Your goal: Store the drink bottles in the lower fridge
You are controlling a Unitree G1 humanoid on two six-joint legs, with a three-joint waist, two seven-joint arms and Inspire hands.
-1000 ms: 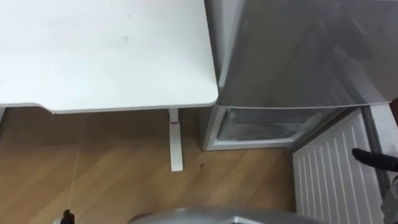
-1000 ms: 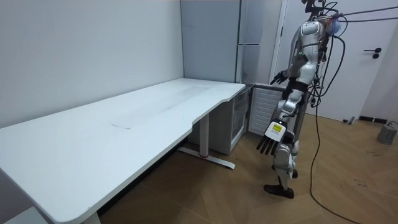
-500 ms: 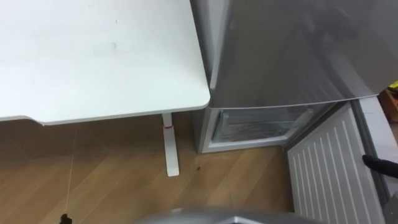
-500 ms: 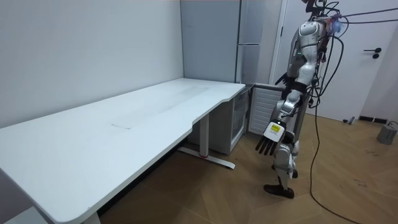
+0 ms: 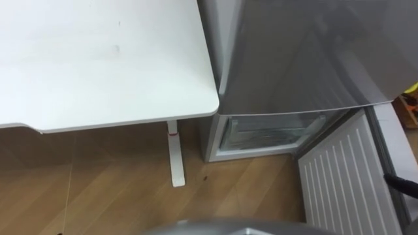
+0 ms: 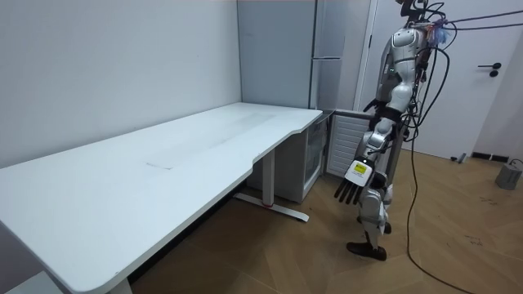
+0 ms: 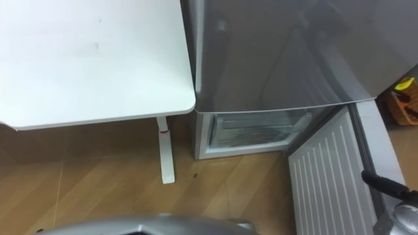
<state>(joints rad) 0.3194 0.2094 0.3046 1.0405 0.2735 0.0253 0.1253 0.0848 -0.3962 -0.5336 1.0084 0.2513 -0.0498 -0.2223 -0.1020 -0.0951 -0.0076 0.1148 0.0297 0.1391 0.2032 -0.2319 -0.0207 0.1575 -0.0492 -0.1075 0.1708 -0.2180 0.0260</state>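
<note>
Right hand (image 7: 382,183) sits at the lower right edge of the frame, its one visible dark finger straight and clamped on nothing. Over the last second it has slid back at about the same height. The room view agrees: that arm is now drawn in nearer the body instead of stretched toward the fridge. The whole eye picture has also drifted a little leftward, which is the head moving, not the furniture. My reading is that the opening step is finished and the hand is free to go for a drink.

Desk (image 5: 98,59) fills the upper left. Fridge (image 5: 307,52) takes the upper right, and under its grey front the lower fridge (image 5: 271,134) stands open, its mouth facing the bottom of the frame, toward the robot. Its door (image 5: 339,186) is swung wide, with the ribbed inner face turned to the left and the long axis running from the middle right down to the bottom right corner. Left hand (image 6: 350,189) hangs low at the robot's side in the room view, fingers straight and spread, empty. Drinks are in neither hand; where they stand I cannot tell
</note>
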